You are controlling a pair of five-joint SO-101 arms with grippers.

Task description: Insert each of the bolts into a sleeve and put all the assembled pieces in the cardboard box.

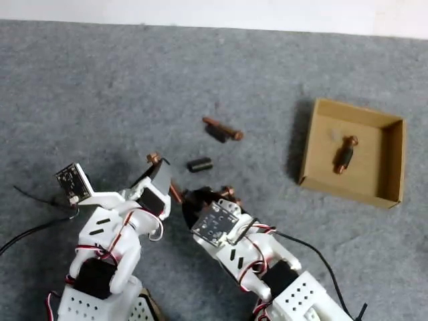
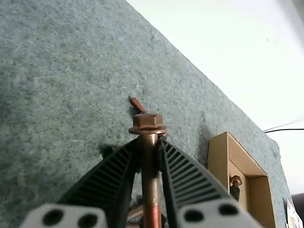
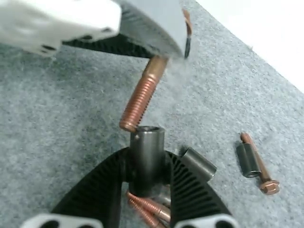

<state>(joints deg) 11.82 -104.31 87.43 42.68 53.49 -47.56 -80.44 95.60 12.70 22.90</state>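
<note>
Left pincer [image 2: 150, 145] clenched on a bolt [image 2: 148, 124]; right pincer [image 3: 147, 159] grasping a sleeve [image 3: 147, 147], bore upward, above the tabletop [image 1: 100, 80]. Bolt tip sits just beside the sleeve rim, tilted. We judge: align the bolt axis with the bore first, then advance slowly.

Table top covered in a grey, felt-like mat [image 1: 200, 73] with a short nap, slightly mottled. The mat's far side ends in a straight line. Beyond it lies a pale, plain white surface [image 1: 267, 12]; cannot tell whether wall or floor. In the left wrist view the same white surface runs wide past the mat's edge, and a thin dark cable [image 2: 285, 127] lies across it close to that edge. Light is even and diffuse. Shadows on the mat are soft-edged and short.
</note>
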